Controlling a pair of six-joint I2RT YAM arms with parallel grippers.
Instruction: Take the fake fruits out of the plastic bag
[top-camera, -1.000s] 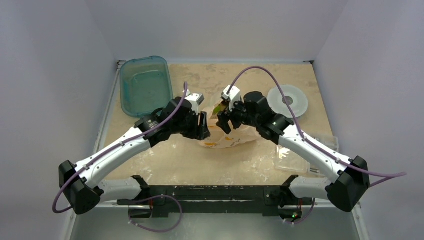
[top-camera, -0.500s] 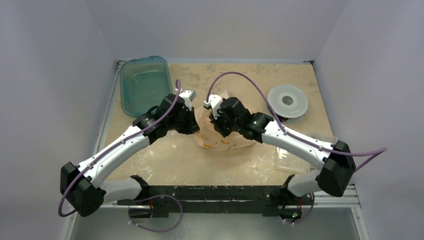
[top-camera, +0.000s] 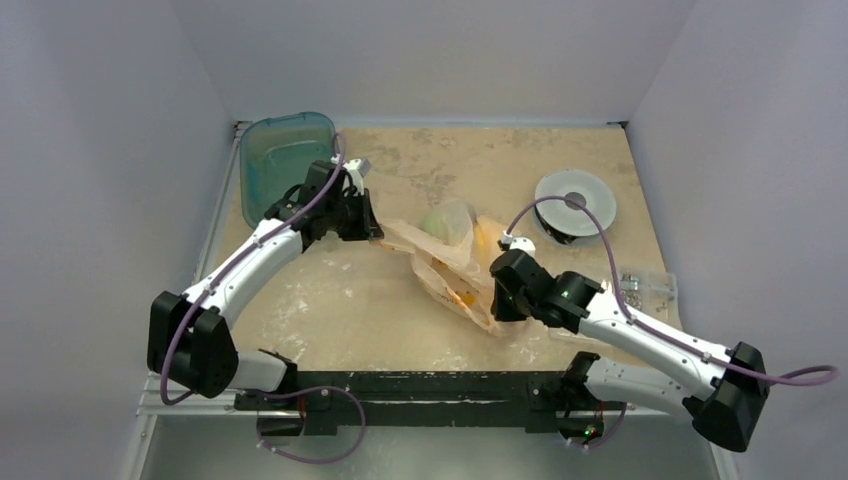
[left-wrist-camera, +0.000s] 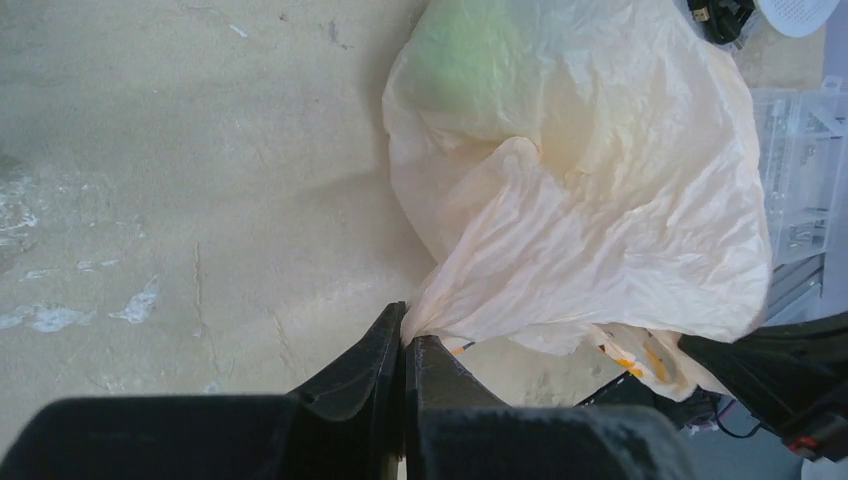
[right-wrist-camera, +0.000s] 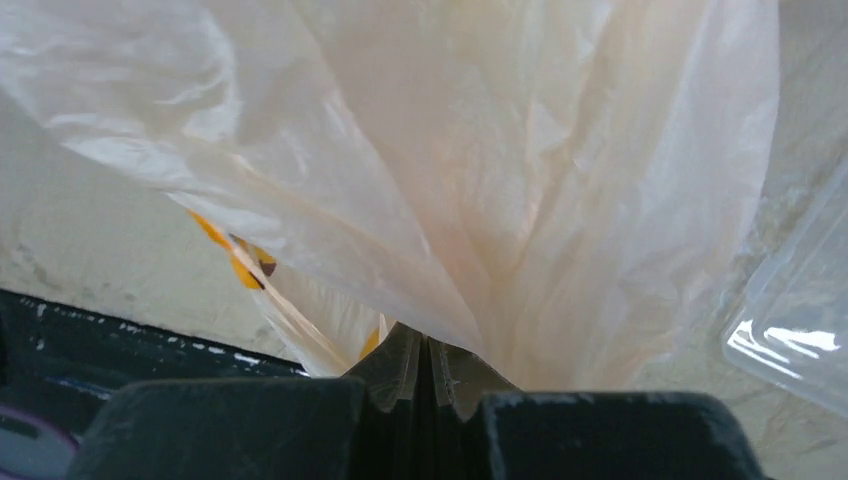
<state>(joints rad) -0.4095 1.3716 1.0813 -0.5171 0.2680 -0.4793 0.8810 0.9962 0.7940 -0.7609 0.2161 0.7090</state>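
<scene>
Left pincer (top-camera: 374, 232): clenched on the far-left corner of the plastic bag (top-camera: 452, 262). Wrist view agrees: jaws pressed together, a twist of film pinched right at the tips.

Right pincer (top-camera: 497, 315): also clamped on the bag, at its near-right end. In the wrist view, film fanning out from between closed jaws.

Bag: mid-worktop (top-camera: 330, 300), drawn into a diagonal strip between the two pincers, far-left to near-right, with the bulge toward the far side. Bulge resting on the worktop or held just above it: cannot tell.

Fake fruits: inside the bag.
- Green fruit (top-camera: 440, 220) showing through the film in the far bulge.
- Orange lump (top-camera: 487, 232) just beside it on the right, kind not clear.
- Anything else inside hidden by crumpled film.

Orange-yellow print (right-wrist-camera: 235, 255) on the lower film near the right pincer.

Surroundings:
- Teal tub (top-camera: 285, 165) at the far-left corner, just behind the left arm.
- White disc (top-camera: 573, 203) far right, well apart from the bag.
- Clear packet (top-camera: 650, 285) at the right edge beside the right arm, also at the edge of the right wrist view, near the bag but not touching as far as visible.
</scene>
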